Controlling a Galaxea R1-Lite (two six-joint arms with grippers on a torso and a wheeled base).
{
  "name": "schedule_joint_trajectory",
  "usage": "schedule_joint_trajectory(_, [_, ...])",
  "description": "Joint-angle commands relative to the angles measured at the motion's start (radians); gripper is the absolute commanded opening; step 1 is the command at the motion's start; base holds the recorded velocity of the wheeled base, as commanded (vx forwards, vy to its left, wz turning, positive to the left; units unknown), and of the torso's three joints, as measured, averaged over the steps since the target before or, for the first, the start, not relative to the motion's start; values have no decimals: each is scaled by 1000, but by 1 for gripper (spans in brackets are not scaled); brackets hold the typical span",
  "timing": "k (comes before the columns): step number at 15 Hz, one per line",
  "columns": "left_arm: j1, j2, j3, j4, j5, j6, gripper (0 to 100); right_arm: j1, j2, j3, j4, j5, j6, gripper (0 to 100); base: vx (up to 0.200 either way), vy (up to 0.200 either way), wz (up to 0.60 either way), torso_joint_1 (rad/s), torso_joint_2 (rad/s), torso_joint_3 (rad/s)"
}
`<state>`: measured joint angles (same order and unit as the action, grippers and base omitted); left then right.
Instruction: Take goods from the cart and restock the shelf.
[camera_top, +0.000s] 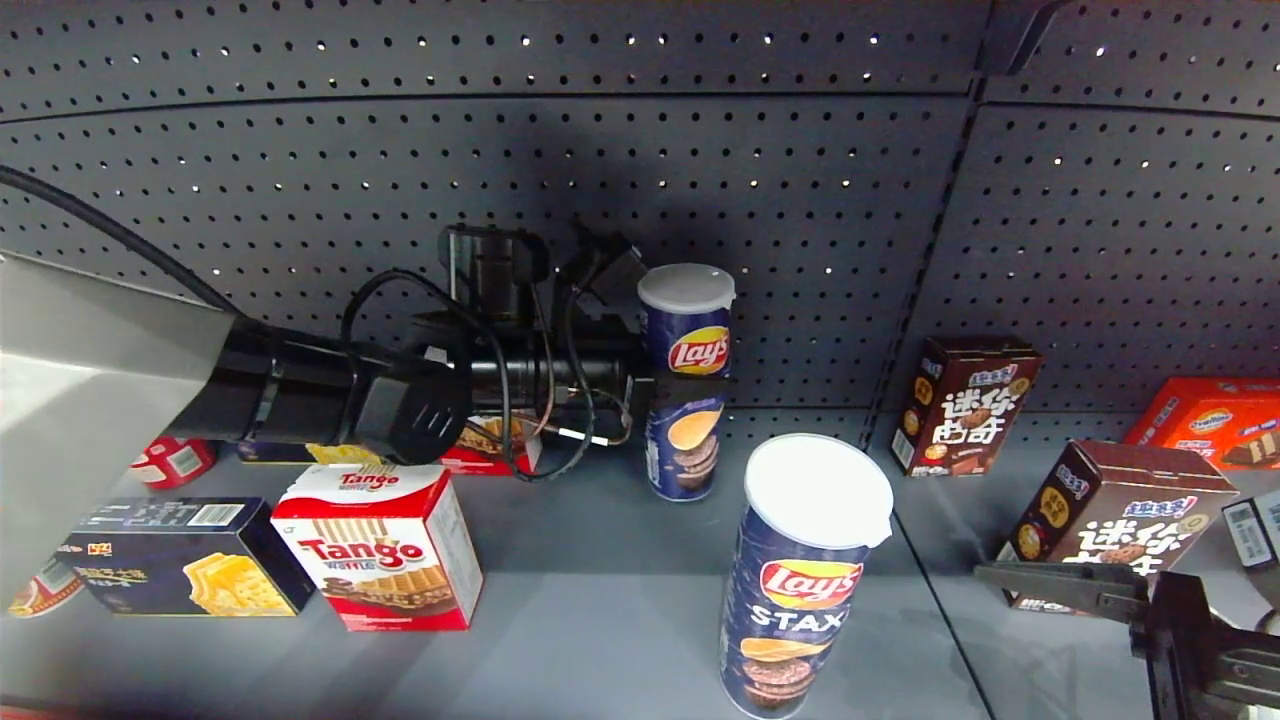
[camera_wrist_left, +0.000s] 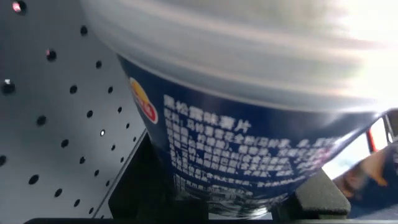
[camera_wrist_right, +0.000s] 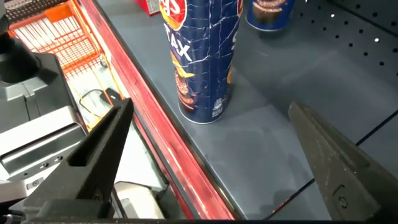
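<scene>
A dark blue chips can (camera_top: 688, 385) with a white lid is held upright just above the grey shelf (camera_top: 600, 590), near its back. My left gripper (camera_top: 672, 385) is shut on its middle, reaching in from the left. In the left wrist view the can (camera_wrist_left: 249, 143) sits between dark fingers (camera_wrist_left: 317, 196). A second, matching can (camera_top: 805, 580) stands free near the shelf's front edge. My right gripper (camera_top: 1080, 590) hangs low at the right, open and holding nothing. The right wrist view has its fingers (camera_wrist_right: 106, 143) spread wide, with the front can (camera_wrist_right: 199, 62) beyond them.
A red-and-white wafer box (camera_top: 385, 555) and a dark waffle box (camera_top: 180, 570) lie front left. Brown boxes (camera_top: 965, 405) (camera_top: 1120, 520) and an orange box (camera_top: 1215, 420) fill the right bay. A pegboard wall (camera_top: 800, 150) backs the shelf. The orange cart (camera_wrist_right: 50, 37) stands below the red shelf lip (camera_wrist_right: 161, 143).
</scene>
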<state>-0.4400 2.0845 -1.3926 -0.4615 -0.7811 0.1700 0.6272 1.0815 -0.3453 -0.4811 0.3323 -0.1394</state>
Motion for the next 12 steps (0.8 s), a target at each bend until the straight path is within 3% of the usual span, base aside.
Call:
schedule_joint_trajectory(1, [9, 29, -17, 0, 0, 2, 0, 0, 6, 2, -1, 1, 0, 100, 0, 0, 0, 0, 0, 0])
schedule_joint_trajectory(12, [-11, 106, -85, 0, 2, 2, 0, -1, 6, 8, -1, 2, 1, 100, 0, 0, 0, 0, 0, 0])
